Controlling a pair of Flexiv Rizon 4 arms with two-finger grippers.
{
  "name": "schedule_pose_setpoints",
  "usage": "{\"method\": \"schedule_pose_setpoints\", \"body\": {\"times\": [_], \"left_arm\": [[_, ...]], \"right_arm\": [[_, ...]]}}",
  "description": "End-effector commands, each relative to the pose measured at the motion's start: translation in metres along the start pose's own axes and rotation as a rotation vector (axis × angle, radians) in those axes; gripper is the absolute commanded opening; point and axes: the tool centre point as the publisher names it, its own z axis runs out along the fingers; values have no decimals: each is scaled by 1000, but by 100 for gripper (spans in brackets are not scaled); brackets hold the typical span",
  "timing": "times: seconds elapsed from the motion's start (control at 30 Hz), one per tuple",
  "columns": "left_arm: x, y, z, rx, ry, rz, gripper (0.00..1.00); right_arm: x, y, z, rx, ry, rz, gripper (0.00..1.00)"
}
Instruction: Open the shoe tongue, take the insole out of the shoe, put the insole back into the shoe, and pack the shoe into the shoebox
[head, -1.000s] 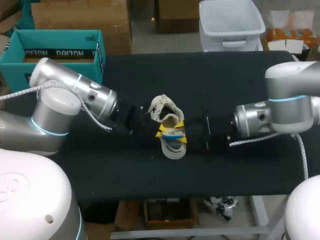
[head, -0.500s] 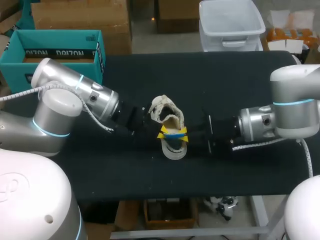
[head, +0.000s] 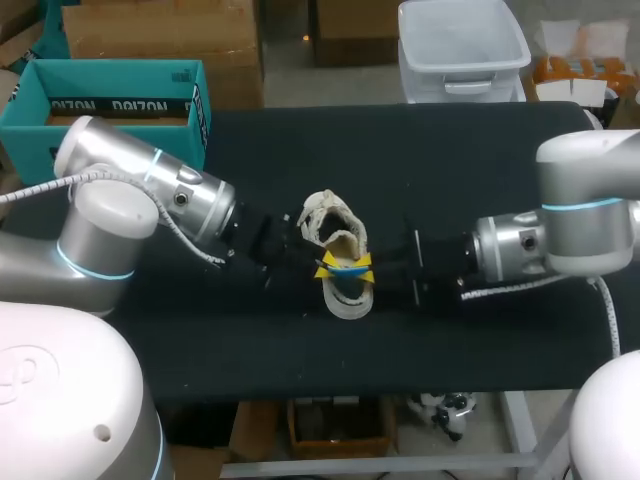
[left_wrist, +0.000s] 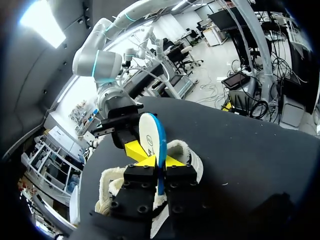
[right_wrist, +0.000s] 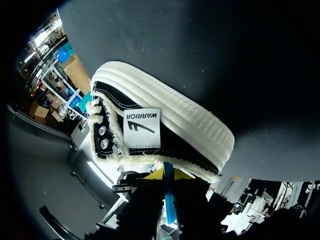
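A pale shoe (head: 335, 225) with a black side and white sole (right_wrist: 165, 115) lies at the middle of the black table (head: 450, 180). The white, blue-edged insole (head: 346, 270) stands on edge at the shoe's opening. My left gripper (head: 322, 266) comes in from the left and is shut on the insole (left_wrist: 152, 135), which rises between its fingers. My right gripper (head: 365, 262) meets it from the right, and the insole's blue edge (right_wrist: 168, 200) sits between its closed fingers. In the left wrist view the right gripper (left_wrist: 131, 146) shows just ahead, pinching the same insole. A teal shoebox (head: 120, 75) stands open at the far left.
Both arms lie low over the table (head: 300, 340), one on each side of the shoe. The teal shoebox sits behind my left arm's elbow (head: 110, 160), at the table's back left corner.
My right gripper's fingers, spread apart around the insole a second ago, have closed onto it. The left gripper has kept its hold, and the shoe has stayed in place.
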Motion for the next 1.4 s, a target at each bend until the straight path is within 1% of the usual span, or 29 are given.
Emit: {"method": "schedule_pose_setpoints", "body": {"times": [0.03,0.2,0.4,0.53,0.57,0.6,0.63,0.7,0.87,1.03,1.07,1.1,1.23,1.27,1.4], "left_arm": [[-1,8,2,-8,-1,-23,0],[-6,26,4,-18,2,-69,0],[-7,34,4,-15,-6,-98,0],[-5,33,3,-15,-5,-99,0],[-5,32,3,-15,-4,-97,0],[-5,31,3,-15,-4,-95,0],[-4,30,3,-16,-3,-93,0],[-3,29,2,-17,-2,-90,0],[-3,28,4,-14,-3,-88,0],[-3,25,7,-11,0,-84,0],[-3,24,7,-10,1,-82,0],[-3,24,7,-10,1,-82,0],[-2,22,9,-11,4,-78,0],[-2,21,10,-13,5,-77,0],[0,19,8,-16,6,-76,0]], "right_arm": [[7,14,4,20,0,-1,0],[18,22,10,34,-9,-10,0],[22,27,9,35,-16,-1,0],[19,26,9,36,-18,4,0],[18,23,7,35,-18,5,18],[16,21,6,30,-18,8,33],[14,18,5,28,-18,9,40],[11,13,1,14,-17,13,49],[5,0,-2,-12,-15,20,47],[-1,-11,-6,-26,-10,14,40],[-1,-12,-6,-25,-8,11,33],[-1,-12,-6,-25,-7,9,32],[-2,-11,-4,-13,-5,-2,12],[-2,-10,-4,-4,-8,-7,0],[-2,-9,-3,3,-9,-16,0]]}}
